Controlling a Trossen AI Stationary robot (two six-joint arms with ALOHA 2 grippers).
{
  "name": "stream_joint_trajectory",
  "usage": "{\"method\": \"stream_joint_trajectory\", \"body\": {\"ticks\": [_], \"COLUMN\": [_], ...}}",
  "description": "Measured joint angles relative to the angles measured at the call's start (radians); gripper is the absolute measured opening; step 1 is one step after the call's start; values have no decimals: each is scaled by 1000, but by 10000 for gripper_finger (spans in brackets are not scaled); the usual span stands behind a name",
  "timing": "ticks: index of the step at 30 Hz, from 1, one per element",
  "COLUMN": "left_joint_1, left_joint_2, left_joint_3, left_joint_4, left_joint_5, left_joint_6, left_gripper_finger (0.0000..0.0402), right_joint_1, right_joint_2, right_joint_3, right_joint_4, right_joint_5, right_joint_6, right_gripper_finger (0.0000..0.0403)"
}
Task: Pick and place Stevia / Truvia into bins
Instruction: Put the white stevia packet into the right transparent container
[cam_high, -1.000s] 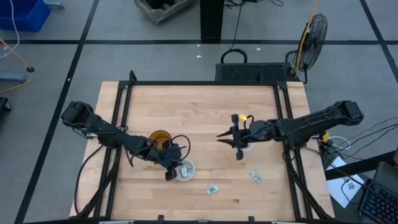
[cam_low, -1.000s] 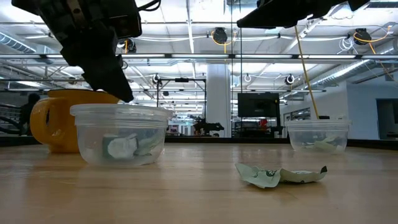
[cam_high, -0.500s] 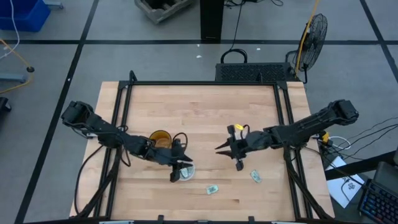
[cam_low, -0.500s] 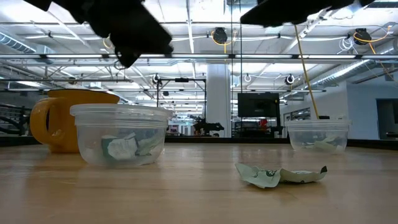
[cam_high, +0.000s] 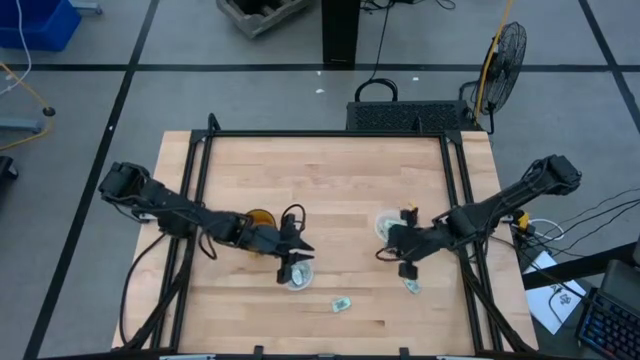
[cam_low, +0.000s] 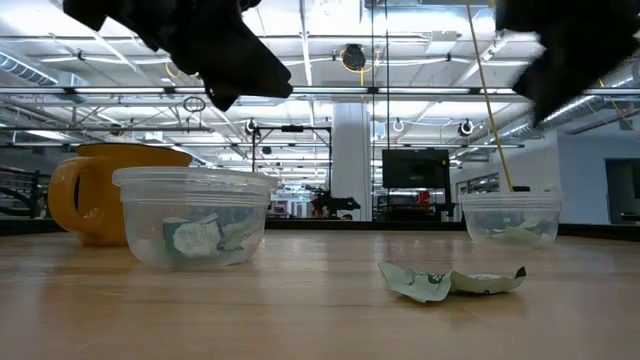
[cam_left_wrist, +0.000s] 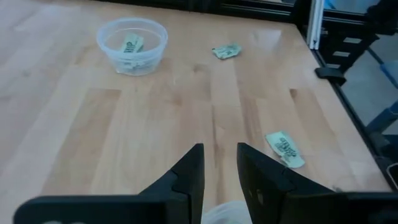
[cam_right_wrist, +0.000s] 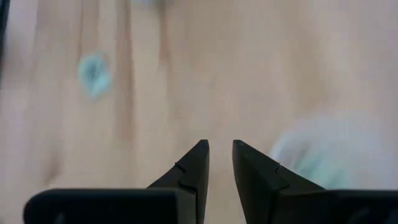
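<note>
Wooden tabletop (cam_high: 320, 190): both round clear plastic cups (cam_high: 297, 277) hold pale green sachets; two sachets (cam_high: 342, 304) lie beside. Both claws narrowly parted, empty.

From overhead we look straight down on the whole table (cam_high: 320, 190). Our low camera sits at tabletop level, close to one cup (cam_low: 192, 215), facing the room beyond. Each wrist camera peers forward past its own fingers at the wood. High, low and left wrist views share the sachet (cam_high: 342, 304) between the cups
</note>
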Motion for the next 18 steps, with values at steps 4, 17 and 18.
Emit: {"method": "stream_joint_trajectory", "body": {"ticks": [4, 17, 18], "left_joint_1": [19, 60, 60], "left_joint_2": [0, 0, 0], "left_joint_3": [0, 0, 0], "left_joint_4": [0, 0, 0], "left_joint_5": [25, 24, 24], "left_joint_6": [17, 54, 61], "left_gripper_finger": [99, 99, 99], "right_joint_1": [4, 7, 7], "right_joint_2": [0, 0, 0], "right_joint_3": [-1, -279, -316], "right_joint_4": [-176, 121, 200], "right_joint_5": [-270, -496, -510], "right_joint_6": [394, 1035, 1062], "right_gripper_finger": [64, 64, 64]}}
